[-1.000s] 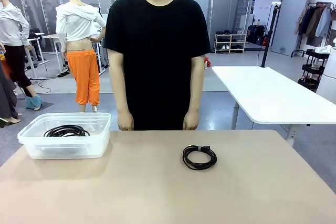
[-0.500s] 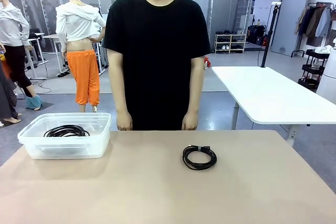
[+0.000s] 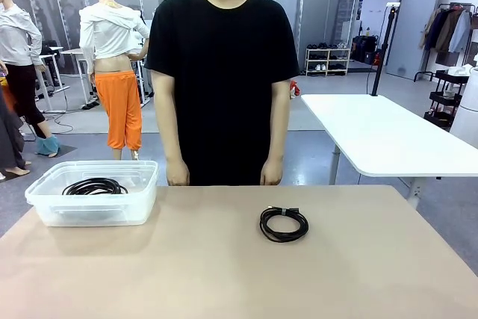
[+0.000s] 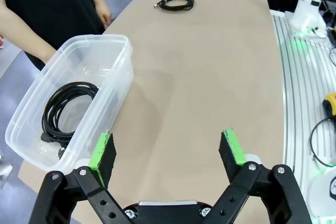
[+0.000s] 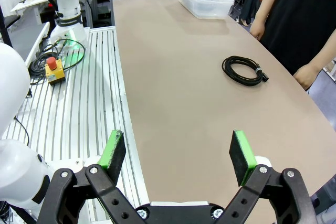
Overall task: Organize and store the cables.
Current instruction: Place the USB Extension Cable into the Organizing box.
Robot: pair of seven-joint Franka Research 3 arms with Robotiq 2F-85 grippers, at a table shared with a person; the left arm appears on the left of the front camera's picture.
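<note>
From the front I count one coiled cable [image 3: 95,186] already lying in the clear plastic bin [image 3: 45,209] at the table's left, and one coiled cable [image 3: 284,224] loose on the tan table [image 3: 224,274] right of centre, so I judge the job about half done. On my left wrist view the left gripper [image 4: 169,152] hangs spread and empty just beside the bin, the stored coil close by and the loose one far across the table. On my right wrist view the right gripper [image 5: 180,152] is likewise spread wide with nothing in it, the loose cable well ahead toward the person's hand [image 5: 305,76].
</note>
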